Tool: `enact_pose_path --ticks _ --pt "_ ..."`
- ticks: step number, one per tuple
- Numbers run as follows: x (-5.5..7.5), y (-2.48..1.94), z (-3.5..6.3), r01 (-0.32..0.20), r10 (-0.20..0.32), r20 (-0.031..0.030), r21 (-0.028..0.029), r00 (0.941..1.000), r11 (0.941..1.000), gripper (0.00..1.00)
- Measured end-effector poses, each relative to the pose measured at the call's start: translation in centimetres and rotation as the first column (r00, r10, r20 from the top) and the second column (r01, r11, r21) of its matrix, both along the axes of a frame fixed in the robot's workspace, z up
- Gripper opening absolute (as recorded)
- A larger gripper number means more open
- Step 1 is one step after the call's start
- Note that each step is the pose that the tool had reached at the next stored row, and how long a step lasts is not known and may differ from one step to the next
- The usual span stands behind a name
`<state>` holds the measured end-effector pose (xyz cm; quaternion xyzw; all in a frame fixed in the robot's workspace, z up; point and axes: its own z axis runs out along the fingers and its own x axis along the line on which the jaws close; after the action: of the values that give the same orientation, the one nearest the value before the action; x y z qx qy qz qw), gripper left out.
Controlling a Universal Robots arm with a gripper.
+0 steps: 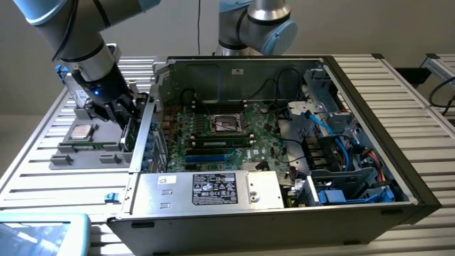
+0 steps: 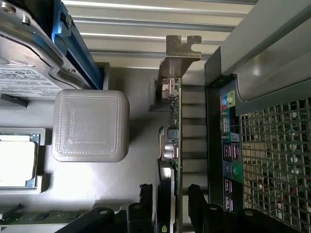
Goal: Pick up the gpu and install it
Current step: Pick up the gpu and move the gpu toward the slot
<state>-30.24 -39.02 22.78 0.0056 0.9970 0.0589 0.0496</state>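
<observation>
The gpu [image 1: 128, 136] stands on its edge in a slot of the grey parts tray [image 1: 78, 156], just outside the open computer case [image 1: 370, 133] on the exterior view's left. In the wrist view the gpu [image 2: 176, 131] shows edge-on, with a green board, a silver end bracket [image 2: 179, 51] and a black cooler. My gripper [image 1: 119, 114] is lowered over it. The gripper [image 2: 170, 196] is open, with one black finger [image 2: 146, 201] on the cooler side and the other [image 2: 197, 201] on the board side. A small gap shows on each side.
A processor [image 1: 83, 132] and a raised grey block [image 2: 90, 125] sit in the tray. A silver white-labelled hard drive [image 2: 24, 73] lies beside them. The case's perforated rear wall [image 2: 277, 160] runs close along the gpu. Inside the case are the motherboard [image 1: 220, 133] and power supply [image 1: 210, 189].
</observation>
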Motion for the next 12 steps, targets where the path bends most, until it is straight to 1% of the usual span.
enact_pose_path --ticks 4,12 --pt "0.02 0.01 -0.22 0.000 0.000 -0.0033 0.0029 1.0000 1.0000 0.44" --pt "0.03 0.23 -0.49 0.000 0.000 -0.0048 0.0061 1.0000 1.0000 0.44"
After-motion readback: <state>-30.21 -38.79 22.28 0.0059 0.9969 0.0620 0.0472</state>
